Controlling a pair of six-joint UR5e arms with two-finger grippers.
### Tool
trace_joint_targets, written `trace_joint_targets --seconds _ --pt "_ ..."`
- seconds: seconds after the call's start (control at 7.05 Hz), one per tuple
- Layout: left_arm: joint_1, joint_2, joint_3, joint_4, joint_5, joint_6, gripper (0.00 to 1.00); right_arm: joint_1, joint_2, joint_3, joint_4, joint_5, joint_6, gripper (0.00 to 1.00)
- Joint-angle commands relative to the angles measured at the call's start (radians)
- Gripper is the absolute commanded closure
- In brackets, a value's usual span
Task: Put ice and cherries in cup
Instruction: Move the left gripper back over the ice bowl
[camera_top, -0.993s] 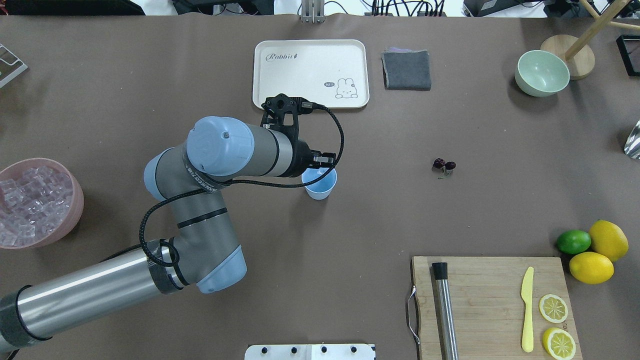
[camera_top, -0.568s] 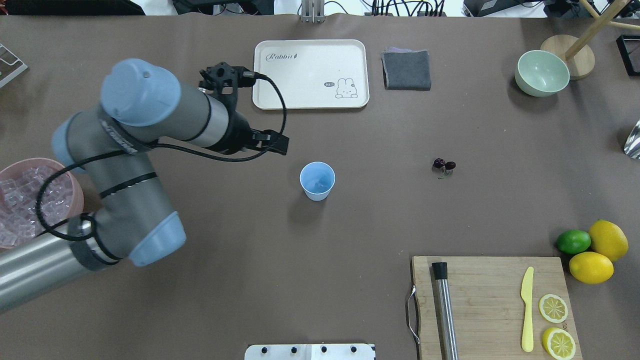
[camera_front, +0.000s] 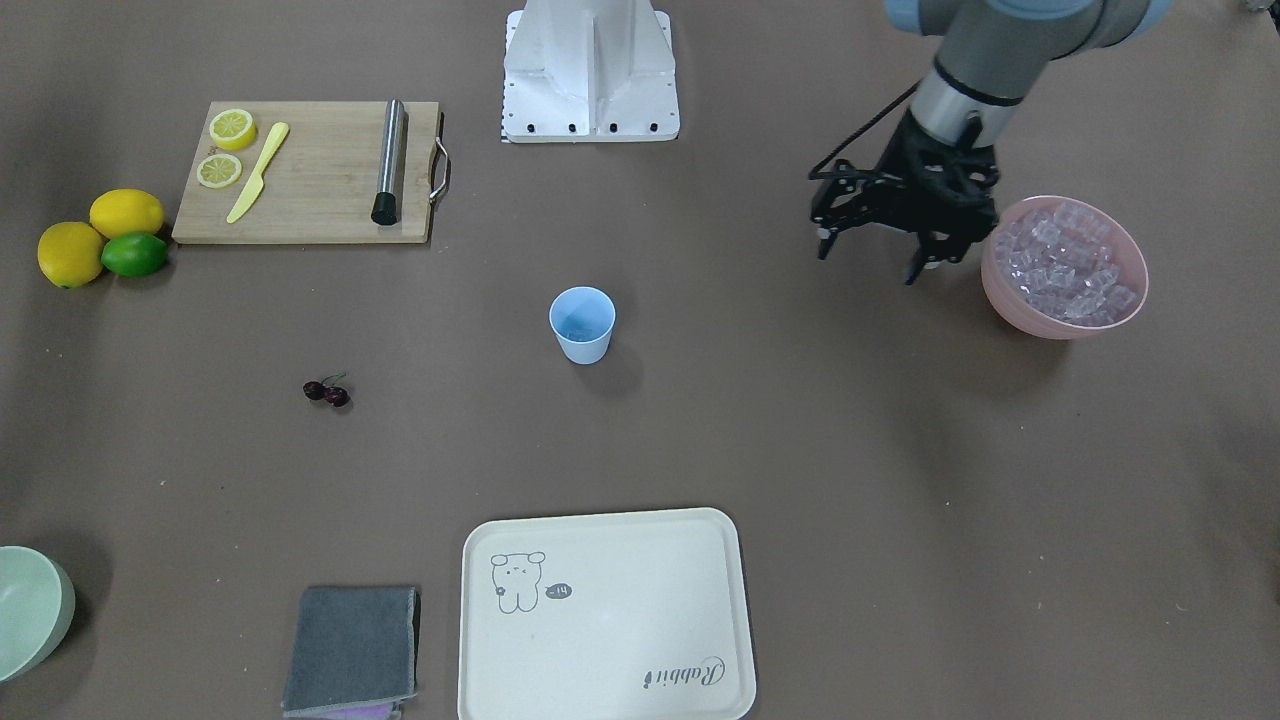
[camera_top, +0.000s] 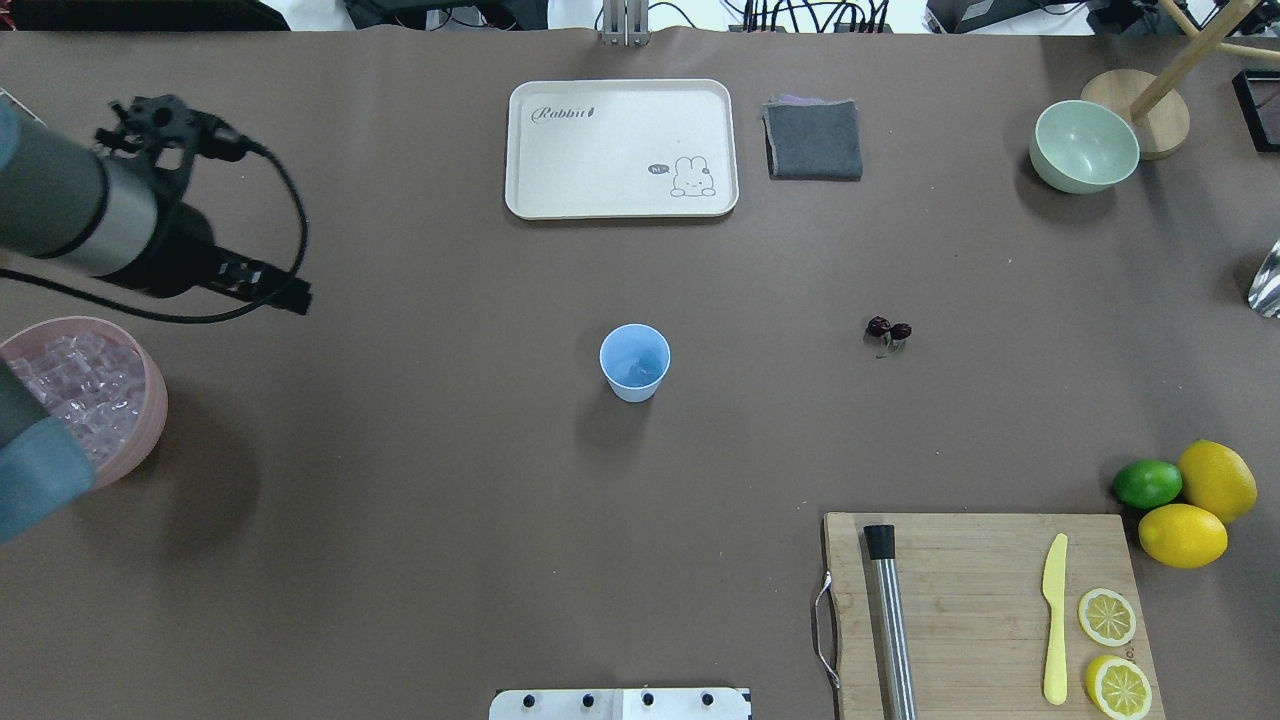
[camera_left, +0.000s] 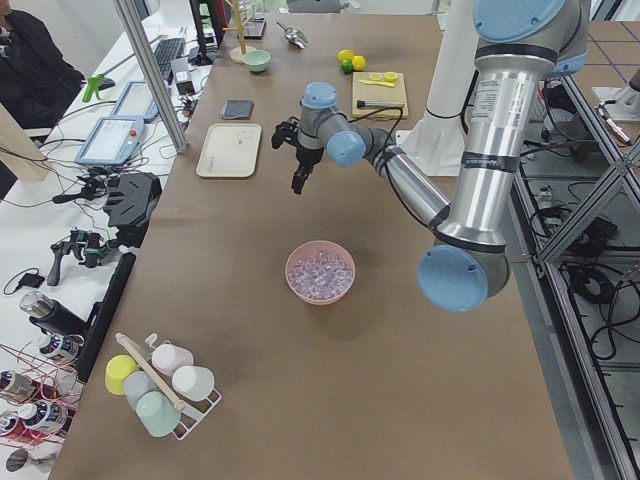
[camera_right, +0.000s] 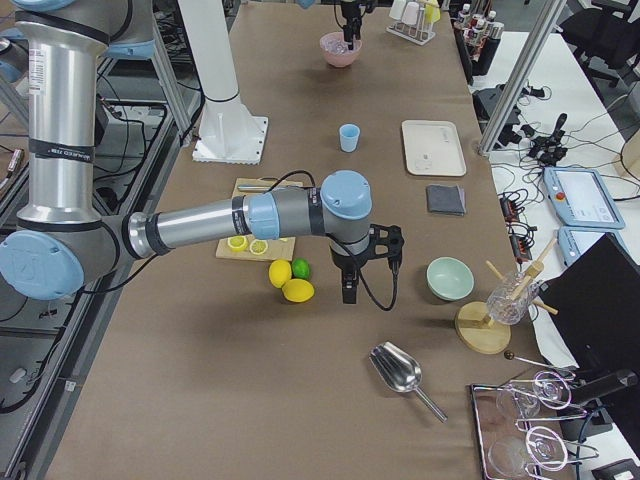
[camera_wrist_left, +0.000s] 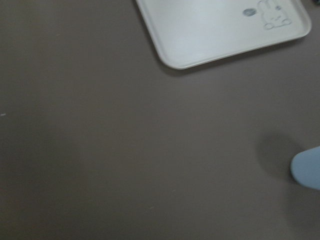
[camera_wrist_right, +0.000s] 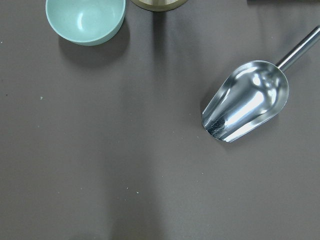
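Note:
The light blue cup (camera_top: 634, 362) stands upright mid-table; it also shows in the front view (camera_front: 582, 325) and at the left wrist view's right edge (camera_wrist_left: 307, 167). The dark cherries (camera_top: 889, 331) lie on the table to its right, also in the front view (camera_front: 327, 391). The ice (camera_top: 85, 385) fills a pink bowl (camera_top: 152, 405) at the left edge. My left gripper (camera_top: 297, 298) hovers beside that bowl (camera_front: 1040, 322), empty, jaws wide open (camera_front: 922, 270). My right gripper (camera_right: 347, 290) hovers near the lemons, far from the cup; it is open and empty.
A cream tray (camera_top: 620, 145), a grey cloth (camera_top: 813, 140) and a pale green bowl (camera_top: 1083, 145) sit along the far side. A cutting board (camera_top: 990, 610) with knife, steel rod and lemon slices lies front right, beside lemons and a lime (camera_top: 1148, 483). A metal scoop (camera_wrist_right: 247, 100) lies under my right wrist.
My left arm has swung from above the cup to the left, ending beside the pink ice bowl. The cup and cherries have not moved.

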Motion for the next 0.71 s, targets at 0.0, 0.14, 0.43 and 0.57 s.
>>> trace_joint_targets --seconds 0.0,0.14,0.43,0.57 --pt "-0.077 0.31 -0.024 -0.206 -0.003 0.131 0.03 0.0 -0.003 -0.002 0.0 -0.001 -0.001 0.0" --pt "-0.086 0.338 -0.012 -0.218 -0.003 0.119 0.03 0.0 -0.006 -0.004 0.0 -0.001 -0.002 0.0" --pt "-0.114 0.31 0.08 -0.216 -0.008 -0.041 0.03 0.0 -0.009 -0.004 0.0 -0.001 -0.002 0.0" --pt "-0.119 0.308 0.085 -0.221 -0.006 -0.229 0.03 0.0 -0.01 -0.004 0.0 -0.001 -0.001 0.0"
